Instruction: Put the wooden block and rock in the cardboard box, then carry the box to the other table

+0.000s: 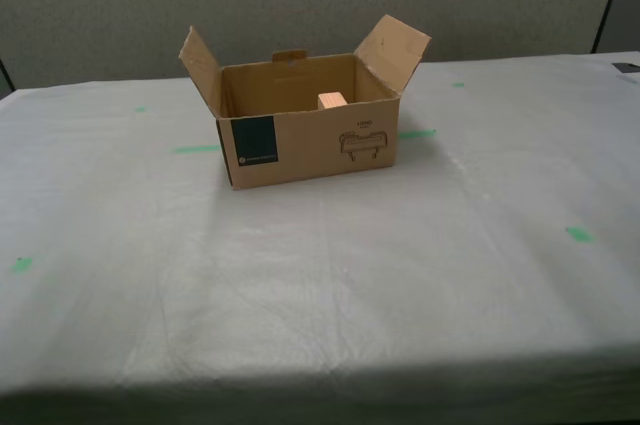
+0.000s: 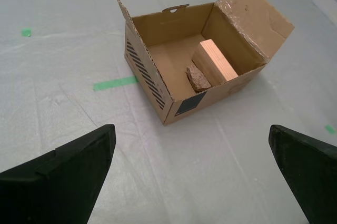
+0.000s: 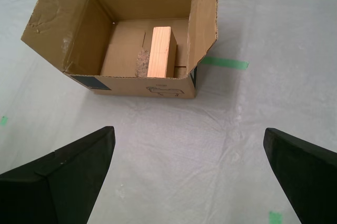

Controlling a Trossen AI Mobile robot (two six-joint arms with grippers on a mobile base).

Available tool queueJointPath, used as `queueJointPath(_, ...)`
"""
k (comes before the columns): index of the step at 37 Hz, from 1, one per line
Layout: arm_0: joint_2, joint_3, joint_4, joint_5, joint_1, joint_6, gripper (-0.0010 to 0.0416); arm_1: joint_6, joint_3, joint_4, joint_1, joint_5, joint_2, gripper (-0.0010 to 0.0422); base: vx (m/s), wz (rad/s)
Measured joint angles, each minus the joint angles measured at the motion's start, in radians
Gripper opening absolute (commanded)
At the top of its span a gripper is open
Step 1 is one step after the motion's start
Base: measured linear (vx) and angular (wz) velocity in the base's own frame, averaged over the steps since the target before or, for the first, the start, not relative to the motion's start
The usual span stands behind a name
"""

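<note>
cardboard box (image 1: pixel 300 135) on other table (image 1: pixel 330 285), green tape marks (image 1: pixel 198 149) around

The desk (image 1: pixel 320 295) lies bare all around the box (image 1: pixel 300 150) — its raised flaps (image 1: pixel 395 50) crowd only the sides.

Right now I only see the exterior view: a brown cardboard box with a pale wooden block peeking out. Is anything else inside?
Observer: Yes. A small rough tan rock lies on the floor of the cardboard box.
Operator: Near the block?
Observer: Right beside the wooden block, apparently touching it.
Operator: Where are the grippers?
Observer: My first gripper and my second gripper are both open and empty, short of the box, over the wrinkled pale table.
</note>
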Motion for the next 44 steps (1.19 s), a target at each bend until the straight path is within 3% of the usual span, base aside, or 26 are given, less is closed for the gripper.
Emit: queueJointPath(44, 0.0, 0.0, 0.0, 0.0, 0.0, 0.0, 0.0393, 0.0, 0.0, 0.0, 0.0, 0.0, 0.0, 0.0398, 0.0, 0.0)
